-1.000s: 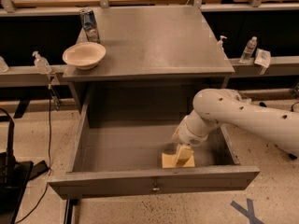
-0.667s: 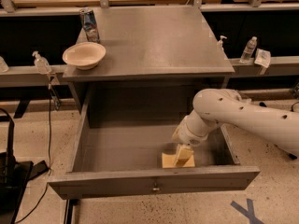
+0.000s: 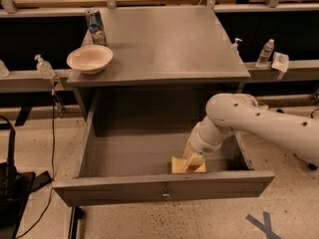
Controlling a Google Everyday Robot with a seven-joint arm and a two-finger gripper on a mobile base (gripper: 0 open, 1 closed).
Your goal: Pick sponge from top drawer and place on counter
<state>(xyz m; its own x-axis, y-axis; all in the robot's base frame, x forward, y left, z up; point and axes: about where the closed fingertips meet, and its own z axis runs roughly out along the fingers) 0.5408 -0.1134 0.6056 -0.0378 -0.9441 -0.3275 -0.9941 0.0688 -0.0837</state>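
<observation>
The top drawer (image 3: pixel 124 156) of the grey cabinet is pulled wide open, its front panel with a small brass lock facing me. The pale yellow sponge (image 3: pixel 178 166) lies flat on the drawer floor near the front right. My white arm reaches in from the right, and the gripper (image 3: pixel 193 162) points down onto the right part of the sponge, touching or just over it and partly hiding it. The counter (image 3: pixel 164 39) is the dark grey cabinet top above the drawer.
A cream bowl (image 3: pixel 90 59) and a drink can (image 3: pixel 95 26) stand on the counter's left side. Small bottles (image 3: pixel 45 66) (image 3: pixel 264 53) sit on the ledges either side. Black equipment (image 3: pixel 12 188) stands on the floor at left; blue tape (image 3: pixel 262 225) marks the floor at right.
</observation>
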